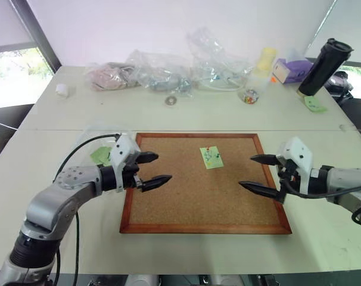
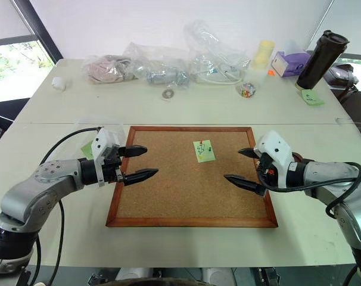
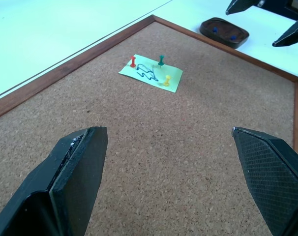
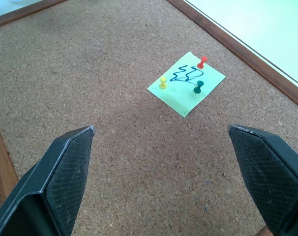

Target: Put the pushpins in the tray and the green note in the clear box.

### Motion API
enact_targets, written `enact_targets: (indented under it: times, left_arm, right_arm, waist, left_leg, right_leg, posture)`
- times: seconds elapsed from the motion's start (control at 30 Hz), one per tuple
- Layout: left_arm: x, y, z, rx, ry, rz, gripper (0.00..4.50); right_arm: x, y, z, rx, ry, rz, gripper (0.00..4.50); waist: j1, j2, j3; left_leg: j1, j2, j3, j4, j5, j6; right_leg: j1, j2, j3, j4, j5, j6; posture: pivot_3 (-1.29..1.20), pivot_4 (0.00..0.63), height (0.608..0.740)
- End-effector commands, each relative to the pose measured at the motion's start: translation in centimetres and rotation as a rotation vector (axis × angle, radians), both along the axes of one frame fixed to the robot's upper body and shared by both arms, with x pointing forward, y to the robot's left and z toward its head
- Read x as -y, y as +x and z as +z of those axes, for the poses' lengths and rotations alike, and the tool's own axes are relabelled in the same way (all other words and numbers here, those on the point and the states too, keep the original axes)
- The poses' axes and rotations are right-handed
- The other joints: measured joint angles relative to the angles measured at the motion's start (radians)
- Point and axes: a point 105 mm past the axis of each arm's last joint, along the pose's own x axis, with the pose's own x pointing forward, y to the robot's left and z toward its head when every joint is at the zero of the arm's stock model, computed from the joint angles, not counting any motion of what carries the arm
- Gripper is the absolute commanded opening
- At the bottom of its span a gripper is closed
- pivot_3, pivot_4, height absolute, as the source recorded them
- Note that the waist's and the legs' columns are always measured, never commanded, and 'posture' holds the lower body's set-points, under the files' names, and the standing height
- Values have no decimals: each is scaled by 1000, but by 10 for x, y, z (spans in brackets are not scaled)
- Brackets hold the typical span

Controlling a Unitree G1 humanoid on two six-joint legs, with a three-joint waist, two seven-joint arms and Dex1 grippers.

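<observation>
A: Where it lies pinned on the cork board (image 1: 198, 196), how does the green note (image 1: 211, 157) sit?
B: Flat, slightly skewed, red, green, yellow pushpins (image 4: 202, 61) upright; left tool (image 1: 153, 168) and right tool (image 1: 256, 173) flank it, wide open, empty.

Tray (image 3: 224, 32) mostly hidden behind right gripper (image 2: 244, 168) in the head views; its contents are seen as two small blue dots, too small to identify. Clear box (image 1: 99, 143) largely blocked by left gripper (image 1: 154, 168). Scribbles on green note (image 4: 186, 83) not legible.
</observation>
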Motion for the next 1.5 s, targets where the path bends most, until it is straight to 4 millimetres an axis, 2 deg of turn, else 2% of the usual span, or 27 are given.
enact_targets:
  times: [0.03,0.2,0.9,1.17,1.27,1.37,1.4,1.5]
  left_arm:
    - [-4,3,9,41,15,7,4463]
    - [-3,1,14,24,-21,-24,4463]
    - [-3,5,10,35,5,-29,4463]
    - [10,6,6,85,25,-78,4463]
    - [20,4,1,103,49,-135,3553]
    - [25,7,-4,86,39,-154,2004]
    - [26,7,-8,76,41,-160,1624]
    - [29,8,-19,56,62,-164,31]
  right_arm:
    - [-3,1,7,32,-4,13,4500]
    - [-3,0,6,30,-2,9,4500]
    - [-4,0,5,31,8,2,4500]
    - [-4,0,5,34,7,0,4500]
    - [-5,1,6,38,11,0,4500]
    - [-6,2,5,43,12,-2,4500]
    - [-7,3,4,45,13,-4,4500]
    - [-10,6,3,51,15,2,4500]
  waist:
    - [0,0,0]
    - [0,0,0]
    - [0,0,0]
    - [0,0,0]
    - [1,0,0]
    - [1,0,0]
    - [1,0,0]
    - [-2,0,0]
  left_leg:
    - [0,0,0,0,0,0]
    - [0,0,0,0,0,0]
    - [0,0,0,0,0,0]
    - [0,0,0,0,0,0]
    - [0,0,0,0,0,0]
    - [0,0,0,0,0,0]
    - [0,0,0,0,0,0]
    - [0,0,0,0,0,0]
  right_leg:
    - [0,0,0,0,0,0]
    - [0,0,0,0,0,0]
    - [0,0,0,0,0,0]
    - [0,0,0,0,0,0]
    - [0,0,0,0,0,0]
    - [0,0,0,0,0,0]
    - [0,0,0,0,0,0]
    - [0,1,0,0,0,0]
  posture:
    - [0,150,740]
    - [0,150,740]
    - [0,150,740]
    - [0,150,740]
    - [0,150,740]
    - [0,150,740]
    - [0,150,740]
    - [0,150,740]
